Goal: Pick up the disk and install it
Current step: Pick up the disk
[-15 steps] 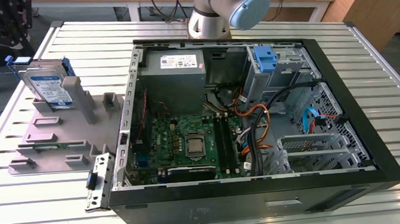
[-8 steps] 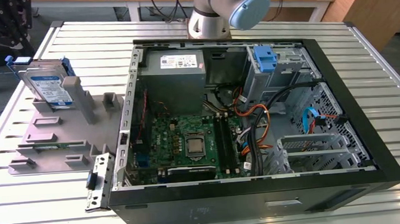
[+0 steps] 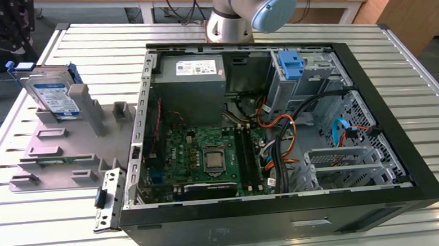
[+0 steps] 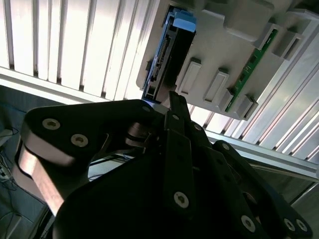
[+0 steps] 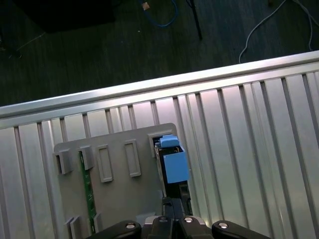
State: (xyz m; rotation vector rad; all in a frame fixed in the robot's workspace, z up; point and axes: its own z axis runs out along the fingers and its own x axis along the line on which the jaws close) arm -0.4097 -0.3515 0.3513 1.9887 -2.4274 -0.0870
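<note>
The disk [image 3: 53,95] stands on edge in a slot at the far end of a grey holder [image 3: 63,148], at the exterior view's left. It is silver-grey with a white-and-blue label and blue rails. In both wrist views my gripper [image 5: 172,206] hangs above the holder [image 5: 119,194], close to the disk's blue tab [image 5: 174,167] and apart from it. Its black fingers [image 4: 174,102] stand together with nothing between them, pointing at the disk's connector edge [image 4: 157,67].
An open computer case [image 3: 410,164] lies on the slatted metal table [image 3: 45,233], at the exterior view's right. It holds a motherboard [image 3: 206,154], a grey power supply [image 3: 190,74] and a blue bracket [image 3: 292,63] in the drive bay. A green memory stick [image 3: 56,161] sits in the holder.
</note>
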